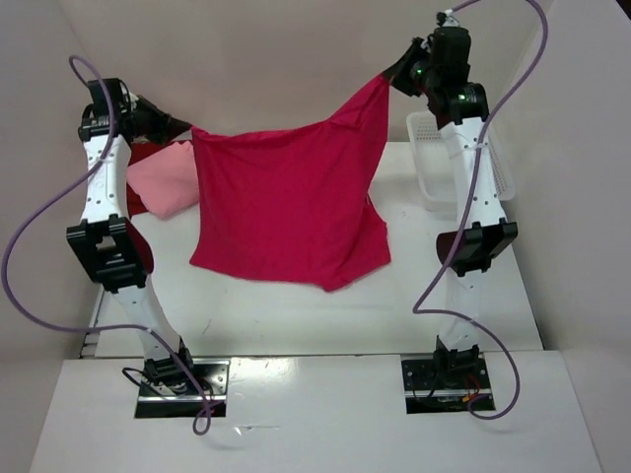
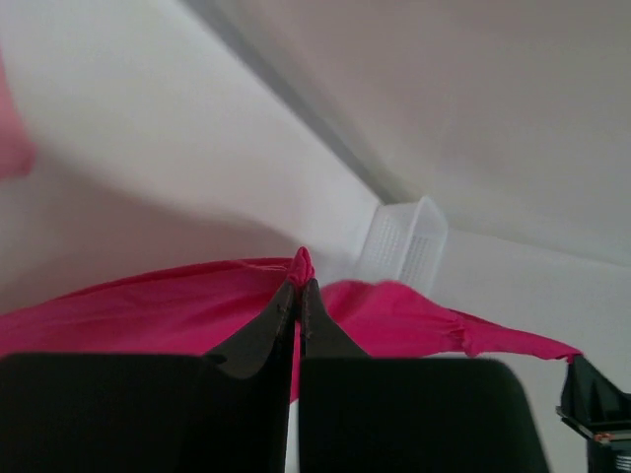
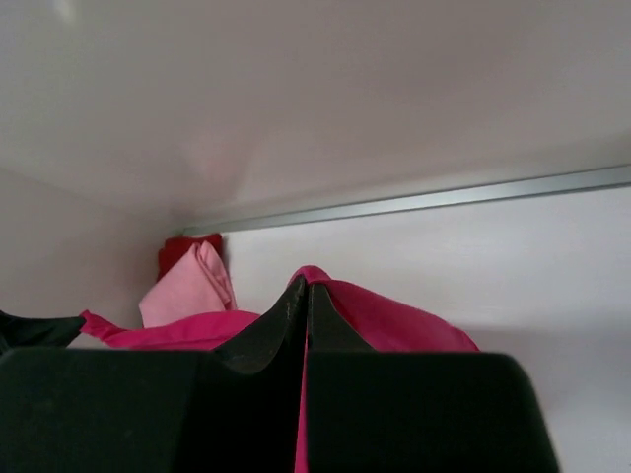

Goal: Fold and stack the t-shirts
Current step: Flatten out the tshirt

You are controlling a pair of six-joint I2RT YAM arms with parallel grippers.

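The crimson-magenta t-shirt hangs spread in the air between my two grippers, its lower edge resting on the white table. My left gripper is shut on its left upper corner, seen in the left wrist view. My right gripper is shut on its right upper corner, higher up, seen in the right wrist view. The light pink t-shirt lies folded at the table's back left, on top of the dark red t-shirt. Both also show in the right wrist view, pink and dark red.
A white plastic lattice basket stands at the back right of the table, behind my right arm; it also shows in the left wrist view. Walls close in the table at the back and both sides.
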